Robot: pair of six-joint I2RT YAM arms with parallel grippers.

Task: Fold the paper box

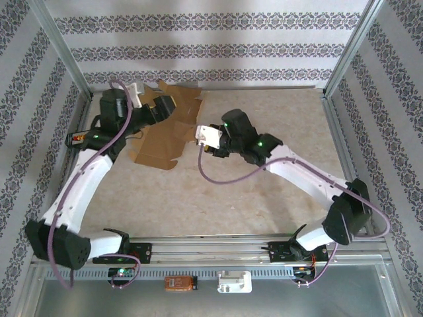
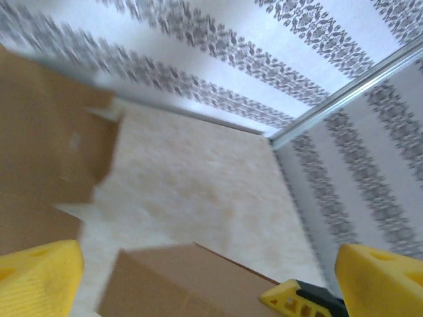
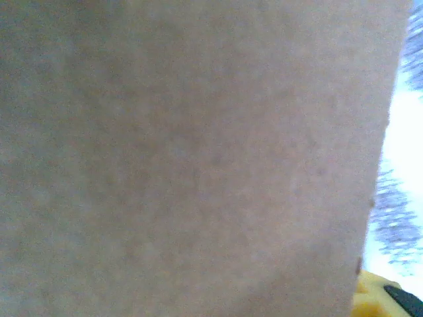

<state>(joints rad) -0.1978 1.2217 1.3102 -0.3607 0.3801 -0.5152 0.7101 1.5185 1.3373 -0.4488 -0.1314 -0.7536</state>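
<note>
The desk is a pale marbled surface inside a patterned-wall enclosure; the paper box sits at its far left, near the back wall, as a brown cut-out blank; most of it lies spread out, with some flaps near the back lifted and creased; I judge the task to be at an early stage, since no walls stand square and no corners are locked; nearly all the folding is left. As a container it has no cavity yet, and nothing lies on or in it.

The left end effector is over the blank's far left part; its yellow fingers are spread wide, with a cardboard edge between them but not pinched. The right end effector meets the blank's right edge; cardboard presses close against its camera, with one yellow finger beside it; whether it pinches the panel I cannot tell.
</note>
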